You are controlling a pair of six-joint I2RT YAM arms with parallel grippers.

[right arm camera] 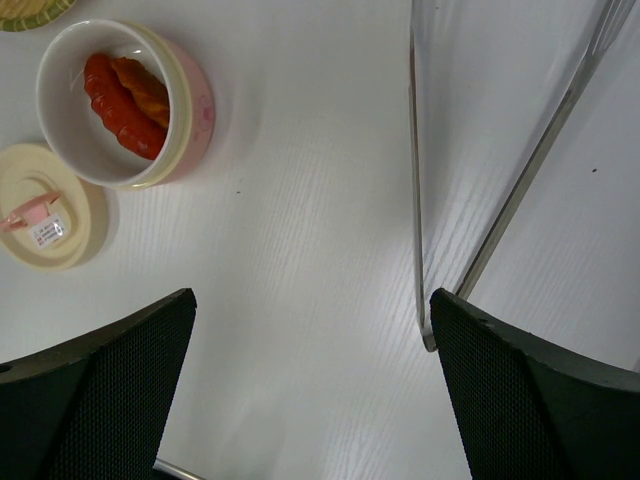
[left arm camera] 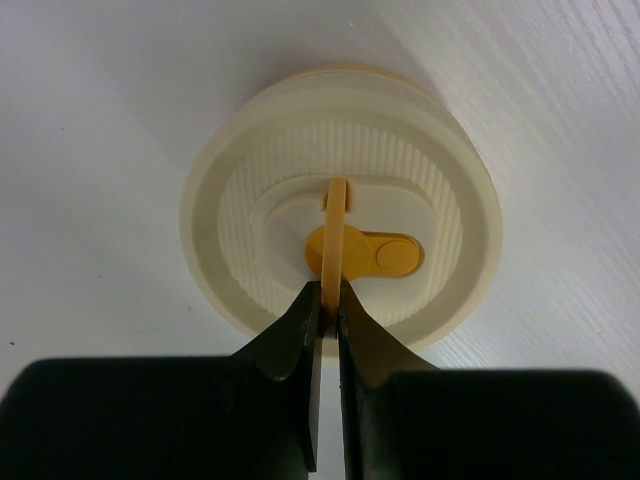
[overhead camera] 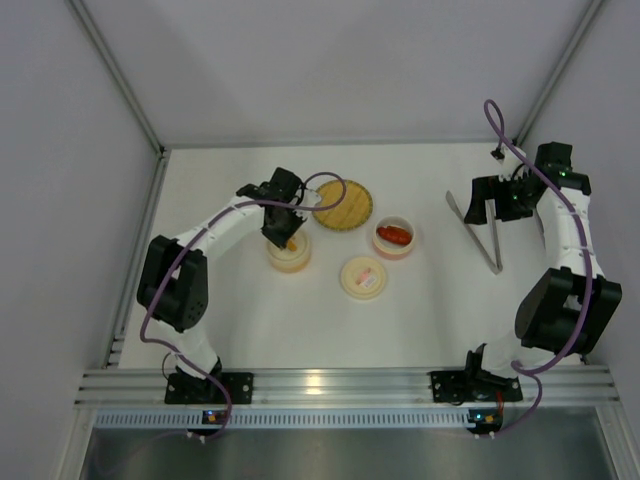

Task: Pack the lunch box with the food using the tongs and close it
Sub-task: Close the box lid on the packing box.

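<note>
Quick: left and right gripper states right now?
Left gripper: closed on the yellow lid tab.
Right gripper: open, holding nothing; tongs lie on the table beside it.

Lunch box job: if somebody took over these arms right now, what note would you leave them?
Left gripper: shut on the yellow tab of the cream lid, which sits on its container.
Right gripper: open above the tongs, which lie on the table.
Done: sausages sit in the open pink bowl; a pink-tabbed lid lies beside it.
To do: put the pink-tabbed lid on the open bowl.
</note>
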